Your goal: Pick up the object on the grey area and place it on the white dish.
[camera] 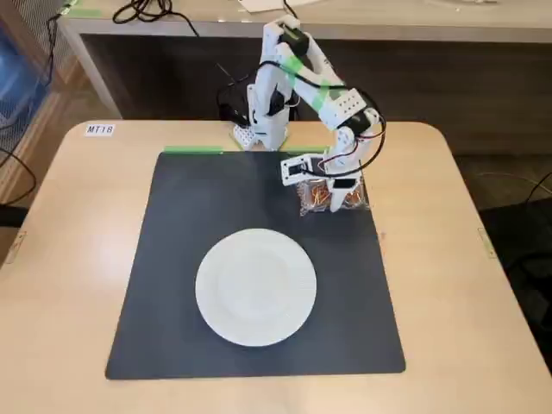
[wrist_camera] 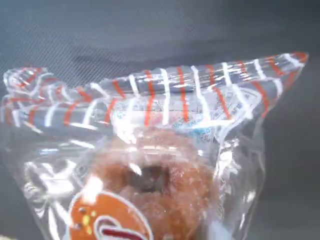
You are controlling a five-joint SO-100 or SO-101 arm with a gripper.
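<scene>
Fixed view first: my gripper is reaching down onto the donut pack at the mat's far right part, well apart from the dish sitting mid-mat. Whether my fingers are pinching it, I cannot tell. Wrist view now: donut pack is filling the frame, striped seal on top, mat lying behind.

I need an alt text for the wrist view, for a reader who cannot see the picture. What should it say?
A sugared ring doughnut in a clear plastic wrapper fills the wrist view, very close to the camera. The wrapper's sealed top edge has orange and white stripes, and an orange label shows at the bottom. Behind it lies the dark grey mat.
</scene>
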